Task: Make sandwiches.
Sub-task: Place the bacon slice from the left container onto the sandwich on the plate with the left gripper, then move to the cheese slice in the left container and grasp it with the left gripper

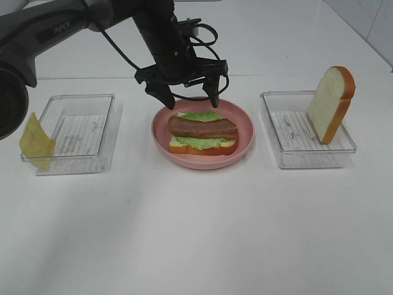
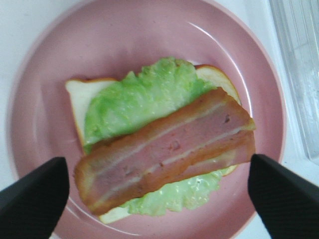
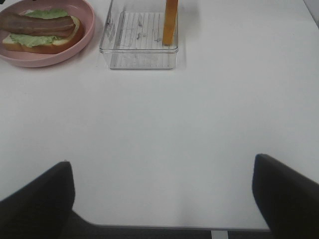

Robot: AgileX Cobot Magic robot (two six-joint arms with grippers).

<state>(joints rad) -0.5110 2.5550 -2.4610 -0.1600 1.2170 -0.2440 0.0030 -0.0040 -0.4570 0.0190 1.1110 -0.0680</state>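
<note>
An open sandwich (image 1: 202, 134) lies on the pink plate (image 1: 245, 144): a white bread slice (image 2: 77, 94), green lettuce (image 2: 144, 97) and a brown-pink bacon strip (image 2: 167, 149) on top. My left gripper (image 1: 190, 102) hangs open and empty just above the plate's far side, its fingers (image 2: 35, 199) apart on either side of the bacon. A second bread slice (image 1: 331, 104) leans upright in the right clear tray (image 1: 295, 153). A yellow cheese slice (image 1: 35, 141) leans on the left end of the left clear tray (image 1: 80, 129). My right gripper (image 3: 162, 164) is open and empty over bare table.
The white table spreads in front of the plate and trays. The left arm (image 1: 67, 27) reaches in from the upper left. The right wrist view shows the plate (image 3: 60, 56), the right tray (image 3: 134, 50), the upright bread slice (image 3: 170, 20) and the table's near edge.
</note>
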